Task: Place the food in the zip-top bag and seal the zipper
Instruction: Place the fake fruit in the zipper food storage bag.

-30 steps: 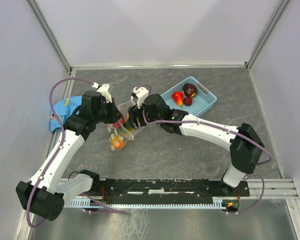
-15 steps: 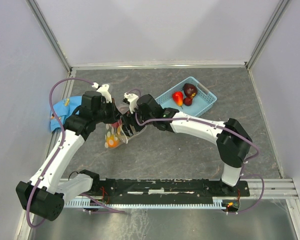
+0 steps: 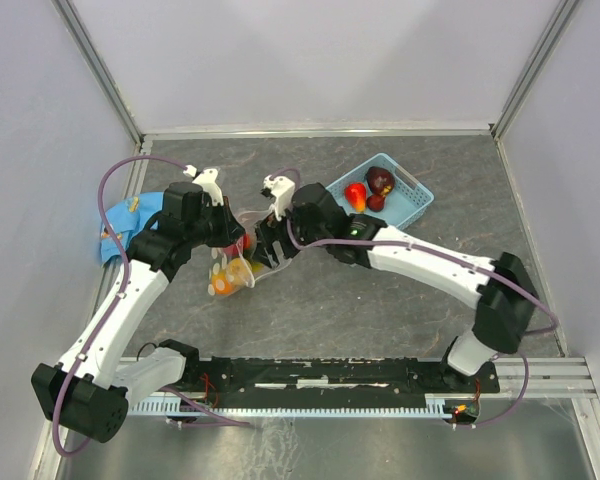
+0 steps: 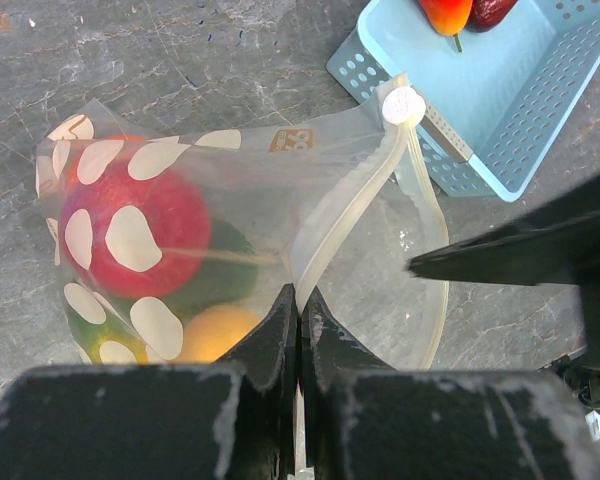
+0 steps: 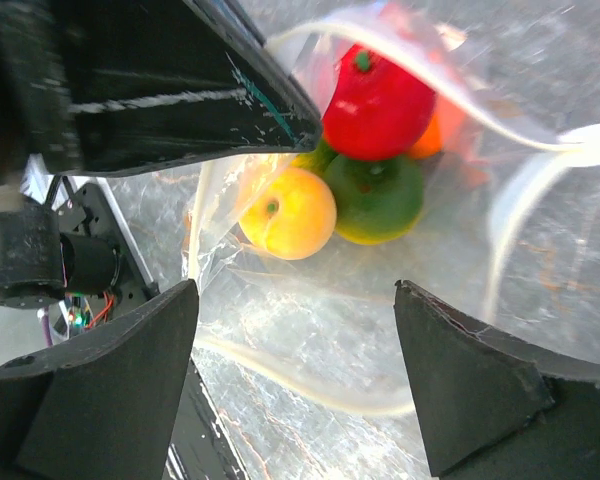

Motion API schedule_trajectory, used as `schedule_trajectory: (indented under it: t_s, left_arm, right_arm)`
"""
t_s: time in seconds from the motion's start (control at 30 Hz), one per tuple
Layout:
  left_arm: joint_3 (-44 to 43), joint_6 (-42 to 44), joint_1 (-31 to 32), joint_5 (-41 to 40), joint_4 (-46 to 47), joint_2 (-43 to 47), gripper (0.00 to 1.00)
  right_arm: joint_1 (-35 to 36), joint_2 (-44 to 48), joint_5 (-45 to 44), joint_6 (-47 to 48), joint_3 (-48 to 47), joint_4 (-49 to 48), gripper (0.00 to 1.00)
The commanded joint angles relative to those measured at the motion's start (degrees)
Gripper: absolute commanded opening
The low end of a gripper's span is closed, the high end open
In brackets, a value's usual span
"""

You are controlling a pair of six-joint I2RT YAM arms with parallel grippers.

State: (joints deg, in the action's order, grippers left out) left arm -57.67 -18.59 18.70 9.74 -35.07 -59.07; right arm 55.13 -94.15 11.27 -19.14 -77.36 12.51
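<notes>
The clear zip-top bag (image 4: 230, 190) with white dots hangs from my left gripper (image 4: 300, 300), which is shut on the mouth edge by the zipper (image 4: 350, 205). Inside the bag lie a red fruit (image 4: 140, 225), a green one (image 5: 380, 198) and a yellow-orange one (image 5: 288, 212). My right gripper (image 5: 298, 300) stands open just above the bag's spread mouth and holds nothing. From above, the bag (image 3: 235, 268) hangs between the left gripper (image 3: 235, 237) and the right gripper (image 3: 265, 243). More food, a red fruit (image 3: 355, 196) and a maroon one (image 3: 380, 180), lies in the blue basket (image 3: 412, 205).
The blue basket (image 4: 500, 120) stands close behind the bag, to the right. A blue cloth (image 3: 128, 215) lies by the left wall. The zipper's white slider (image 4: 403, 104) sits at the far end of the mouth. Walls close off three sides of the grey table.
My right gripper dipped left into the bag's mouth, then drew back to the right with its jaws wider. The bag's lower end swung a little left. The left gripper kept its hold.
</notes>
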Motion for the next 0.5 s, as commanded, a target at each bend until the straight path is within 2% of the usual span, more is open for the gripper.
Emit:
schedule_trajectory:
  t_s: [0.0, 0.07, 0.17, 0.47]
  left_arm:
    - [-0.19, 1.71, -0.15, 1.48, 2.34, 1.32, 0.03]
    - [-0.18, 1.72, -0.16, 1.51, 2.37, 1.25, 0.03]
    - [-0.21, 1.71, -0.15, 1.6, 2.31, 1.32, 0.03]
    - [0.04, 1.8, -0.15, 1.27, 2.37, 1.83, 0.03]
  right_arm:
    - [0.4, 7.41, -14.01, 1.99, 1.39, 2.1, 0.84]
    - [0.35, 8.24, -20.34, 1.21, 1.94, 3.18, 0.81]
    - [0.4, 6.91, -24.8, -0.08, 1.45, 4.84, 0.78]
    - [0.4, -1.59, -25.05, -3.43, -1.97, 4.51, 0.67]
